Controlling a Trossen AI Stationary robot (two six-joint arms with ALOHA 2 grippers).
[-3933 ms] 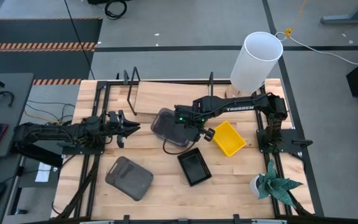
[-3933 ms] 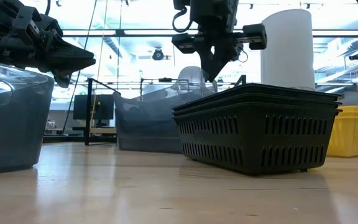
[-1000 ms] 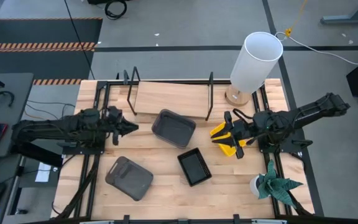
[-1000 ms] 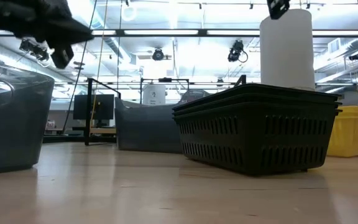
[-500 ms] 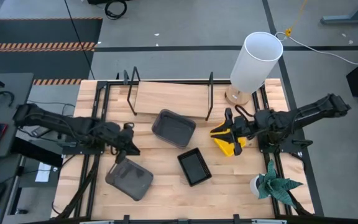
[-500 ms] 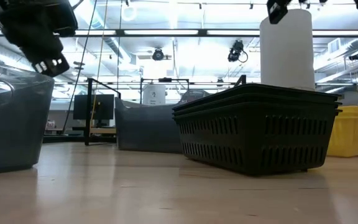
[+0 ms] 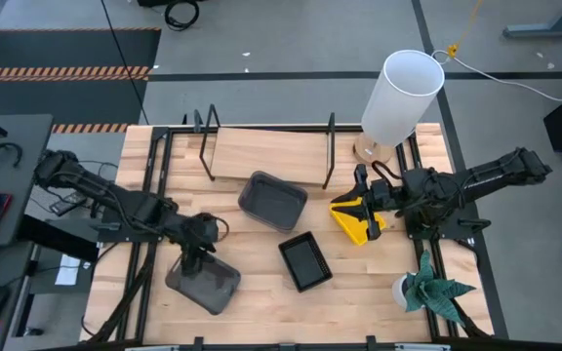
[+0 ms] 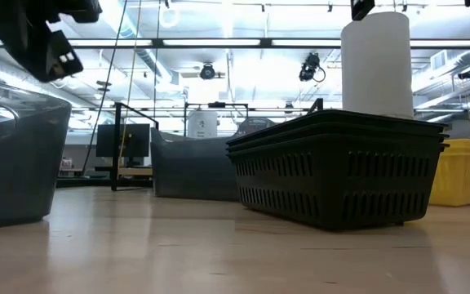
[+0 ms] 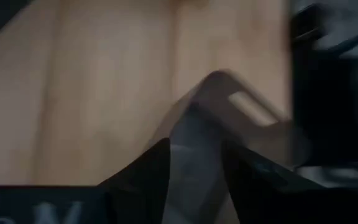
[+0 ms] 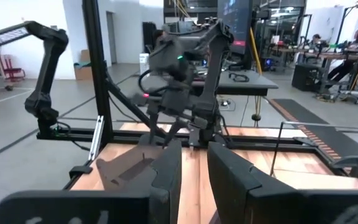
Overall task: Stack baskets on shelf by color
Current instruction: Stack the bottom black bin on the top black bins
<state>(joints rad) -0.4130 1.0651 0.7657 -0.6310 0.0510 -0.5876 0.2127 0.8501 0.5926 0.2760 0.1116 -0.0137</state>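
High view: left gripper [image 7: 201,244] poised over near-left upright grey rounded plastic basket [image 7: 203,280]; right gripper [image 7: 366,202] at bright yellow plastic basket [image 7: 356,218]. Light-wood shelf board with black wire uprights [image 7: 261,152] bare.

Low view: black mesh-sided basket stack [image 8: 339,166] untouched.

Left wrist view: blurred; fingers [image 9: 143,177] parted, apparently straddling grey rim.

Right wrist view: fingers [image 10: 166,174] parted, nothing gripped.

Step judged: reaching for grey basket. Next: descend, close on rim, carry to shelf.

My left gripper [image 7: 201,255] hides one edge of the upright grey basket [image 7: 206,282]. My left wrist view is blurred; I can still see my fingers parted there.
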